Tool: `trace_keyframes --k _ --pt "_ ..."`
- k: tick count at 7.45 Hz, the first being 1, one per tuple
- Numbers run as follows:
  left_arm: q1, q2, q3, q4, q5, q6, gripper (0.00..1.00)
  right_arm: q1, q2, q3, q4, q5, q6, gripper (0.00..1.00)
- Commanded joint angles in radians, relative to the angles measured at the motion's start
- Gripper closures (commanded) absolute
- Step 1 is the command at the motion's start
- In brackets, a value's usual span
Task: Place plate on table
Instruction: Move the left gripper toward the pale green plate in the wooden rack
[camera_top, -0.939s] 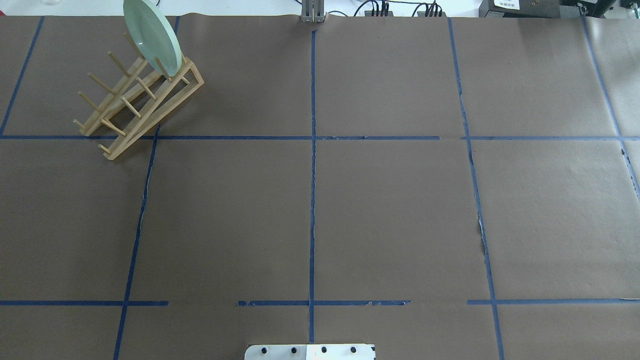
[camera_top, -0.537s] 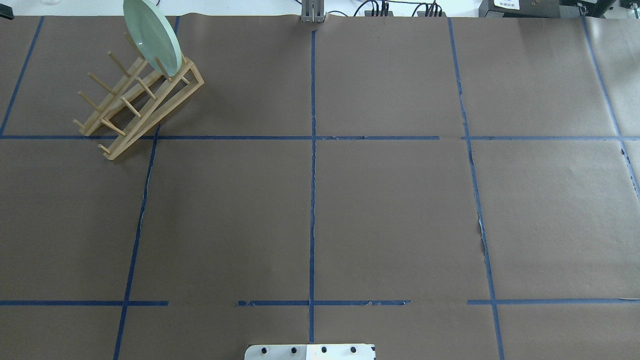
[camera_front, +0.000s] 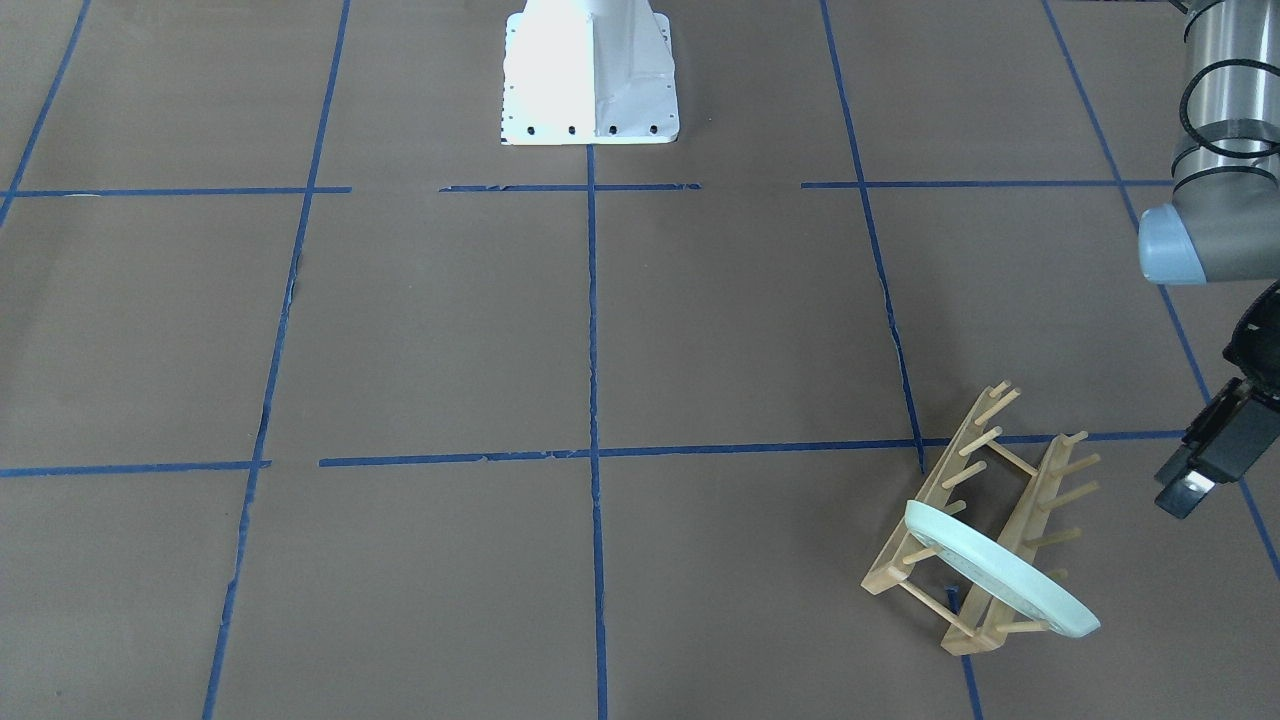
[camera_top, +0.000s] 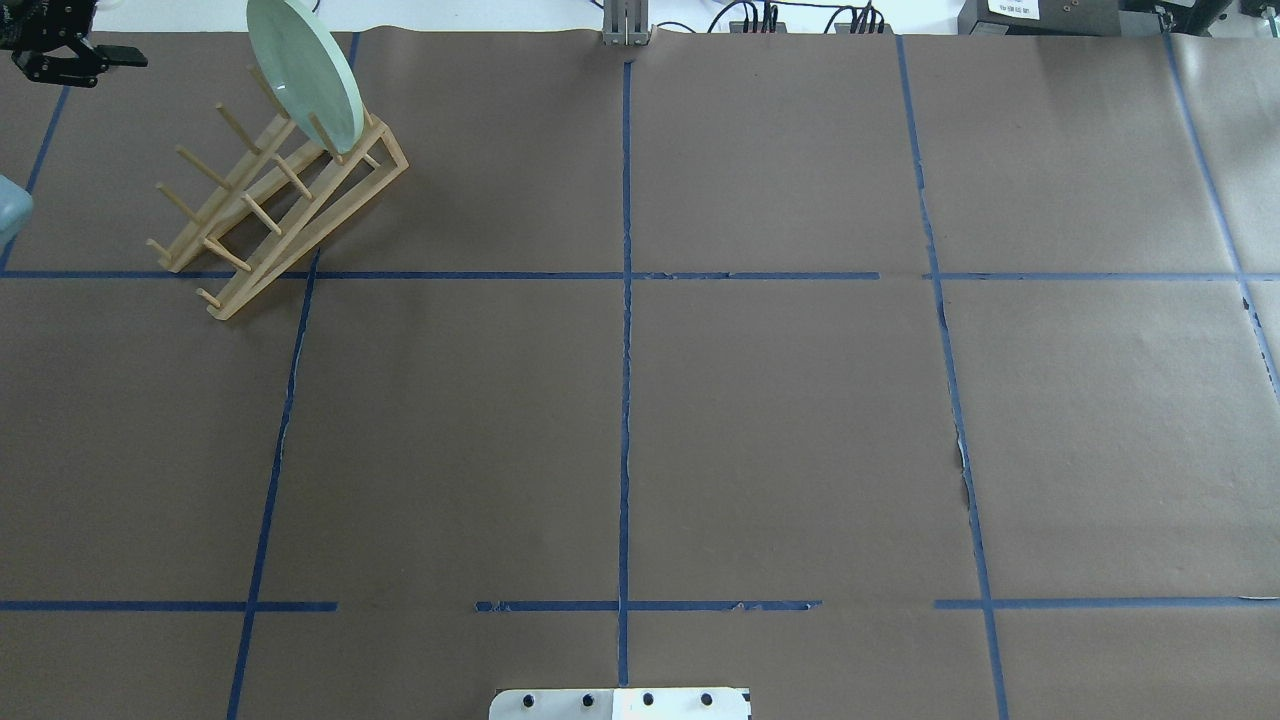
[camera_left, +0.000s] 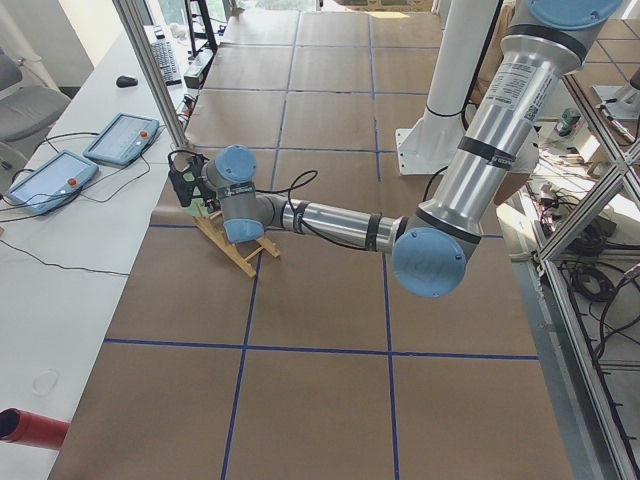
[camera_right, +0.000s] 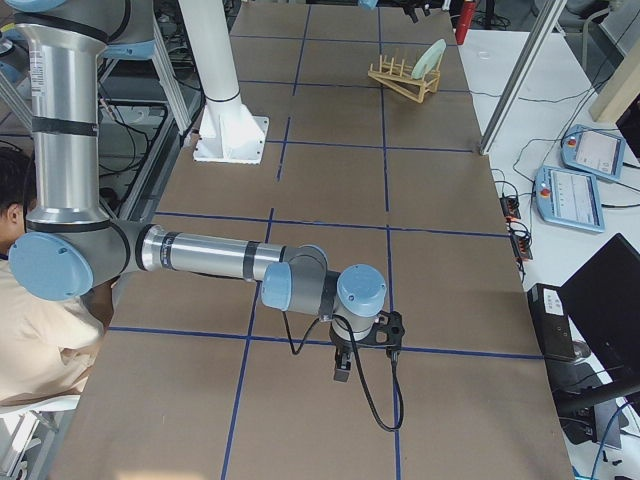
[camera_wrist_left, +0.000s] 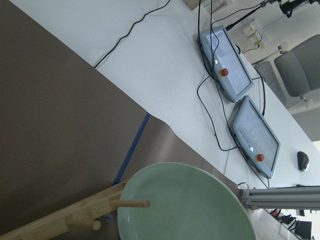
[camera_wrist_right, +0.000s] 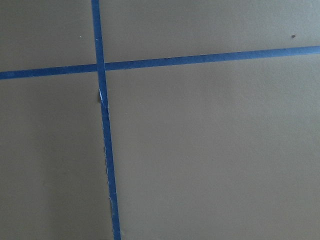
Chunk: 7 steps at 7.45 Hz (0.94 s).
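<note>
Obs: left fingers (camera_front: 1185, 490) hang above the counter (camera_top: 780, 420), near the rack (camera_wrist_left: 50, 225) but clear of it. Apart or together: apart. The right fingers (camera_right: 342, 368) sit low over the counter, well apart from the rack (seen only in the right-end view), and they are open too.

The plate (camera_top: 305, 75) stands on edge in the rack's end slot, at the upper left of the overhead view, leaning. Its long axis runs diagonally there, inner face turned toward the left fingers.

Left wrist view shows that face with a peg (camera_wrist_left: 131, 203) across it. Front-facing view gives only rim and back, almost edge-on. Colour is pale mint green, with a low raised rim.
</note>
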<state>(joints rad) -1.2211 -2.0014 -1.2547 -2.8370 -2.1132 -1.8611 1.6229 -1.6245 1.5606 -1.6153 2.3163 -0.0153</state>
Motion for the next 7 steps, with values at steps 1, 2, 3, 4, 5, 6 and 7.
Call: trace_keyframes --k 1,2,3,4,5,6,7 --pt "0.043 -0.077 0.081 -0.073 0.050 -0.285 0.00 0.000 0.000 0.001 0.000 0.000 0.000 0.00" --pt "0.072 -0.094 0.083 -0.073 0.086 -0.343 0.00 0.000 0.000 0.001 0.000 0.000 0.000 0.00" --pt "0.083 -0.117 0.101 -0.071 0.096 -0.369 0.00 0.000 0.000 0.001 0.000 0.000 0.000 0.00" --pt "0.086 -0.128 0.110 -0.071 0.098 -0.375 0.00 0.000 0.000 0.001 0.000 0.000 0.000 0.00" --pt "0.101 -0.131 0.112 -0.071 0.099 -0.375 0.03 0.000 0.000 0.001 0.000 0.000 0.000 0.00" --pt "0.101 -0.135 0.112 -0.071 0.099 -0.375 0.29 0.000 0.000 0.001 0.000 0.000 0.000 0.00" --pt "0.101 -0.140 0.110 -0.071 0.101 -0.375 0.55 0.000 0.000 0.001 0.000 0.000 0.000 0.00"
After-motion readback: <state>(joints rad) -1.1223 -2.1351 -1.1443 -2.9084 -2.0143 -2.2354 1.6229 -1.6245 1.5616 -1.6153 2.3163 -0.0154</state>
